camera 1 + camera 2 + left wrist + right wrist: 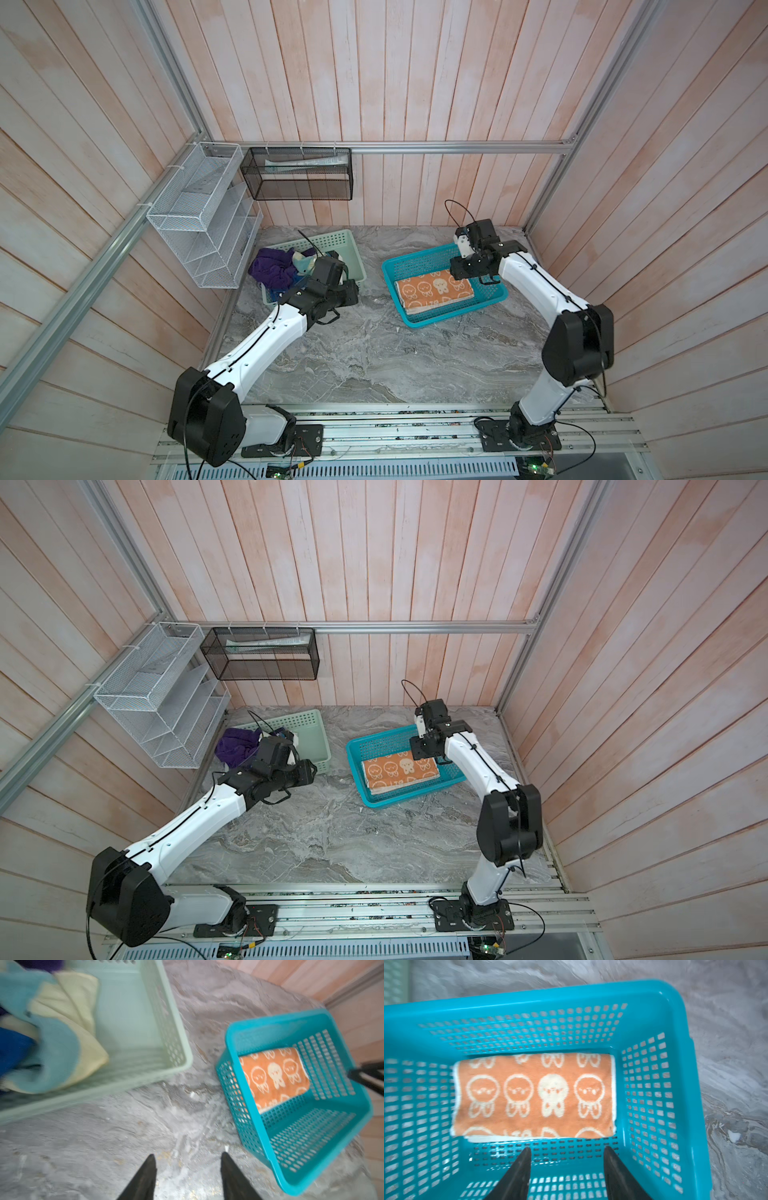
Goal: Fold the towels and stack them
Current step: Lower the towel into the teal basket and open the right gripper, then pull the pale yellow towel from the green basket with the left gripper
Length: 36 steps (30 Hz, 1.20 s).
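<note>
I see the orange towel [533, 1095], printed with white cartoon faces, lying folded and flat on the floor of the turquoise basket [529, 995]. In both top views that basket [415, 325] [358, 780] sits at an angle on the right half of the counter [374, 353]. The orange towel [434, 291] [399, 771] lies along its back long side, and bare mesh floor shows toward the front.

My right gripper [566, 1148] hangs over the basket, above the bare floor just beside the towel's long edge. Its jaws stand well apart with nothing between them, and I see no contact with the cloth.

My left gripper [187, 1155] is over bare counter between the two baskets, near the corner of the green basket [135, 1012]. Its jaws are spread too, and they are empty. That wrist view is smeared, so I can't make out fine detail there.

The green basket [332, 241] [307, 725] stands at the back left of the counter. The other three towels are bunched up unfolded at its left end:
- **Purple towel** [270, 270] [235, 746]: it spills over the left rim in a crumpled heap.
- **Teal towel** [58, 1047] [301, 264]: it has a pale yellow patch and lies rumpled inside the basket.
- **Blue towel** [12, 1051]: it is tucked against the teal one, mostly covered.

A white wire rack [199, 216] and a black wire rack [299, 174] hang on the walls above that corner.
</note>
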Tool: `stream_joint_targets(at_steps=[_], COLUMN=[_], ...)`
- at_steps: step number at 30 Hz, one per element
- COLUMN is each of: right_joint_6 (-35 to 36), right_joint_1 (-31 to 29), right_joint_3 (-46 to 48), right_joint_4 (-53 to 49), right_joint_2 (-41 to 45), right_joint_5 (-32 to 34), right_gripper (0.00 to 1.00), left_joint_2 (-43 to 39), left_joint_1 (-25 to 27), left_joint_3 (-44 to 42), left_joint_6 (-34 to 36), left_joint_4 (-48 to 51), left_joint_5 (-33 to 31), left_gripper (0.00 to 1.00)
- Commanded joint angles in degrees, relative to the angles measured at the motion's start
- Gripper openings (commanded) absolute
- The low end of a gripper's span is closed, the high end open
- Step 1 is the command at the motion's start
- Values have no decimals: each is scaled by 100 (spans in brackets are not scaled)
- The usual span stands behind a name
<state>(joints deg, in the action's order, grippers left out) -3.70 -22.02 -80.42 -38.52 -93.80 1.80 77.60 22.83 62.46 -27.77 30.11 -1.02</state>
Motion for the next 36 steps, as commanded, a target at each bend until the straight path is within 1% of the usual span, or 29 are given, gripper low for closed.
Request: stream_joint_targets(at_steps=[1,3,6,9,10,12,15,18,19,21,24,26,27,29,32,34,36], right_joint_6=[-591,-1027,-1636,-2219,-2376,-2519,-2310,-2107,-1999,-1749,-1448,-1207,-1072,-817,-535,-476,-440], right_joint_1=[-830,-1236,-1920,-2433,-2536,-2550,-2541,-2380,-2276,-1951,-1486,-1198,-1023,-717,-349,-139,-8], right_joint_3=[1026,1595,2555,3346,3614,4037,4381,4146,4065,3858,3555,3387,3255,2965,2477,2187,1867], right_joint_4=[426,632,1125,1718,1954,2469,3143,3087,3106,3193,3377,3560,3620,3679,3708,3740,3712], right_joint_2=[775,1282,1983,2427,2529,2583,2357,1802,1612,1256,882,664,533,230,-214,-452,-643], right_joint_5=[576,632,465,72,-20,-205,-133,535,632,624,569,530,473,389,480,431,307], right_gripper=[52,49,44,41,40,39,39,34,33,31,31,31,31,30,30,30,30], left_joint_2=[382,645,1162,1725,1892,2210,2698,3046,3074,3013,2705,2462,2335,2036,1600,1330,1054], left_joint_1=[-594,-958,-1282,-1494,-1544,-1595,-1597,-1597,-1597,-1597,-1597,-1597,-1595,-1597,-1564,-1483,-1348], left_joint_3=[264,443,736,897,899,977,1166,1398,1443,1501,1588,1708,1815,2042,2423,2707,3009], left_joint_6=[326,383,471,641,693,760,762,843,854,911,1056,1197,1277,1397,1463,1478,1509], left_joint_4=[389,292,271,185,95,-22,-78,-78,-88,-140,-174,-106,-37,109,317,456,541], left_joint_5=[-411,-378,-524,-380,-246,67,66,65,58,100,206,238,273,409,541,618,842], left_gripper=[62,65,69,70,70,70,68,55,51,37,13,2,0,0,0,0,0])
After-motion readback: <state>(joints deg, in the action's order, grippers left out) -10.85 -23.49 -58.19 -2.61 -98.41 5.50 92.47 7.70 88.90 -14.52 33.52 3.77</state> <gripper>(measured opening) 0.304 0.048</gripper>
